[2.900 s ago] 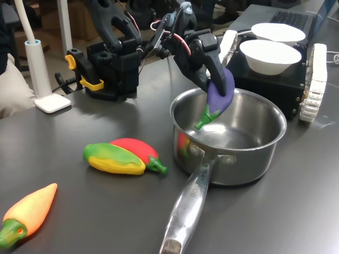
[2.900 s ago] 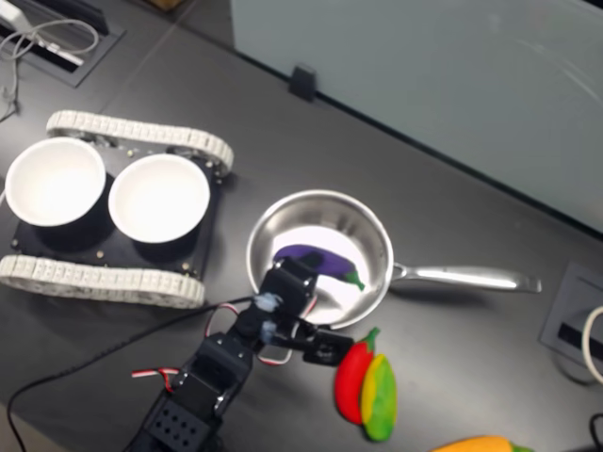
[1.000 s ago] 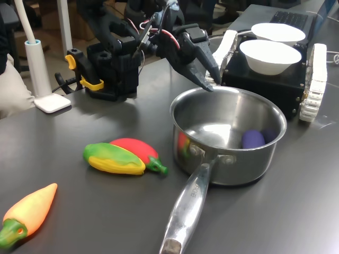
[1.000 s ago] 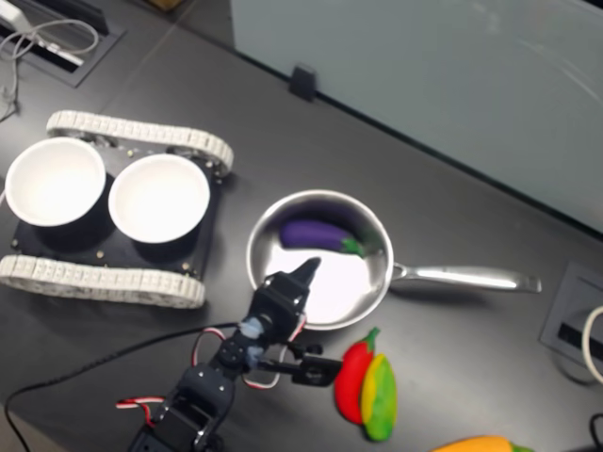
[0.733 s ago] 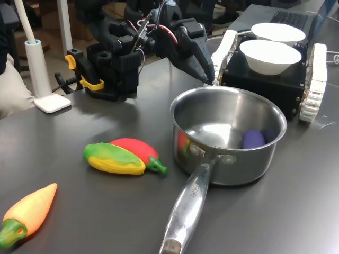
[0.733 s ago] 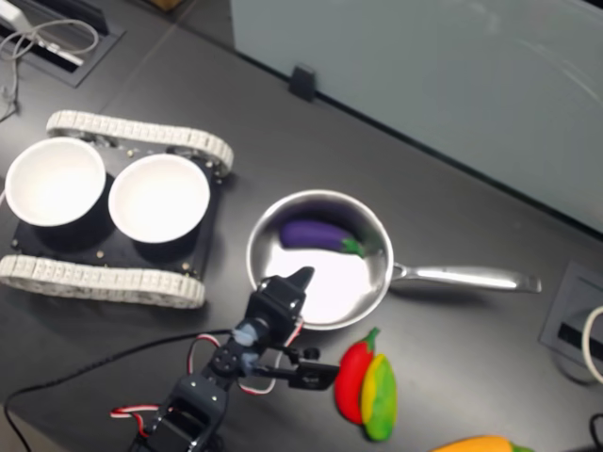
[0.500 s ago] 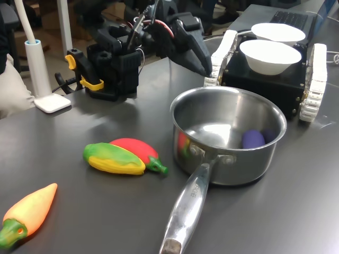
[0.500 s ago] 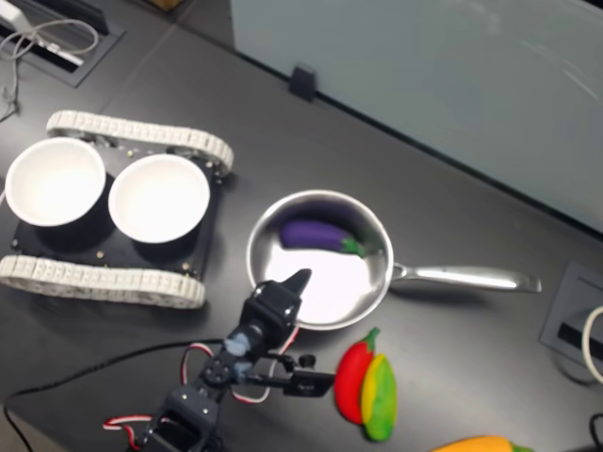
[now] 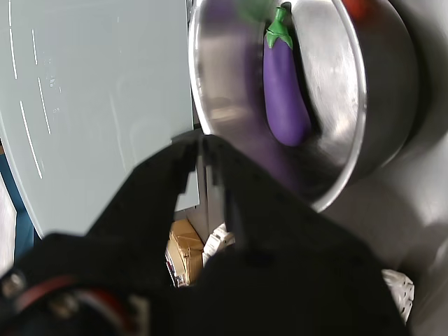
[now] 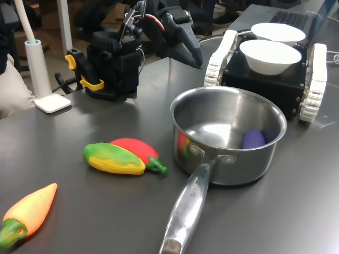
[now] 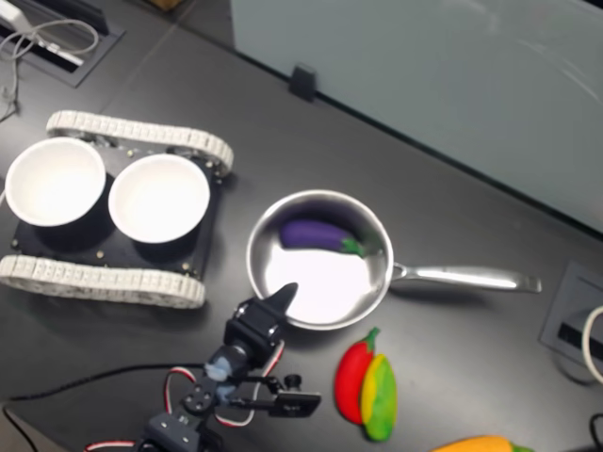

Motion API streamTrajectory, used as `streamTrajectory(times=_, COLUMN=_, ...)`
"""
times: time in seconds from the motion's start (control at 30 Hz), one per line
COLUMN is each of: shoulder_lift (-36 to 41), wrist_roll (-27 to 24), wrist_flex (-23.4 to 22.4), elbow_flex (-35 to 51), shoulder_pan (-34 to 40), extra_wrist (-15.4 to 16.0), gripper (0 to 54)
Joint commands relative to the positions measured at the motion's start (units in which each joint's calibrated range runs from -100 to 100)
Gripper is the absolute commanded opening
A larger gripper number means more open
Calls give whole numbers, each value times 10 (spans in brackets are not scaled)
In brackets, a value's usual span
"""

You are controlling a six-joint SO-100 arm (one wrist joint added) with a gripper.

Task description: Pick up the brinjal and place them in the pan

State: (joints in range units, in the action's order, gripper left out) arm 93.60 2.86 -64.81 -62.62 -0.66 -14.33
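The purple brinjal (image 9: pixel 283 84) with its green cap lies inside the steel pan (image 10: pixel 233 169), against the wall far from the arm. It shows as a purple end (image 10: pixel 253 138) in the first exterior view and full length (image 11: pixel 316 234) in the second exterior view. The pan (image 11: pixel 330 282) stands mid-table, and in the first exterior view its long handle points to the front. My gripper (image 10: pixel 197 63) hangs behind the pan's rim, raised and apart from it. Its black fingers are shut with nothing held (image 9: pixel 201 140), and its tip (image 11: pixel 287 289) sits above the pan, just inside the rim.
A red pepper (image 10: pixel 135 148) and a yellow-green vegetable (image 10: pixel 114 159) lie together left of the pan in the first exterior view, an orange carrot (image 10: pixel 29 211) at the front left. Two white bowls (image 11: pixel 158 196) sit on a tracked vehicle (image 11: pixel 104 282). A white lamp base (image 10: pixel 50 100) stands beside the arm's mount.
The gripper let go of the brinjal, which now lies in the pan. The arm has since drawn back and up, away from the pan's rim.
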Motion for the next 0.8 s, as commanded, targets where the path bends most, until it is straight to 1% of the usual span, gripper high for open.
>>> streamTrajectory(times=0.0, shoulder_lift=20, wrist_roll=-10, wrist_flex=-26, elbow_flex=30, shoulder_pan=3, extra_wrist=19, gripper=0)
streamTrajectory(times=0.23, shoulder_lift=20, wrist_roll=-17, wrist_flex=-82, elbow_flex=55, shoulder_pan=5, extra_wrist=37, gripper=0)
streamTrajectory(times=0.5, shoulder_lift=19, wrist_roll=-29, wrist_flex=-145, elbow_flex=54, shoulder_pan=48, extra_wrist=37, gripper=0)
streamTrajectory(times=0.63, shoulder_lift=19, wrist_roll=-34, wrist_flex=-169, elbow_flex=40, shoulder_pan=48, extra_wrist=37, gripper=0)
streamTrajectory(times=0.77, shoulder_lift=19, wrist_roll=-36, wrist_flex=-175, elbow_flex=12, shoulder_pan=50, extra_wrist=37, gripper=0)
